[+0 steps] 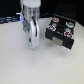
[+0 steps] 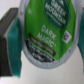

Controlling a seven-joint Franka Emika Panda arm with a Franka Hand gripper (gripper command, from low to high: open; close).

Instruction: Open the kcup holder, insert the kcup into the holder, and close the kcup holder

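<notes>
Wrist view is almost filled by the kcup (image 2: 47,32), its green lid printed with white words, and a teal finger pad (image 2: 12,52) presses on its side. So the gripper (image 1: 33,44) is closed on the kcup with its fingers wide apart, which it holds above the white table (image 1: 20,70), not yet in any slot.

In the exterior view, the kcup holder (image 1: 61,31) stands near the gripper, toward the exterior view's right. Its drawer looks pulled out, and several pods with red, dark and white lids (image 1: 62,25) sit in the upper part. Which slot is free I cannot tell, the picture is too blurred.

My judgement is that the step in hand is carrying the kcup to the kcup holder. Some things can go wrong here. The pod is held by its smooth, tapered side, so it can slip or tilt if the arm moves fast. If it comes down tilted, or over a slot already filled, it will rest on another pod and the drawer will not shut. A push on the light kcup holder may also slide it on the table.
</notes>
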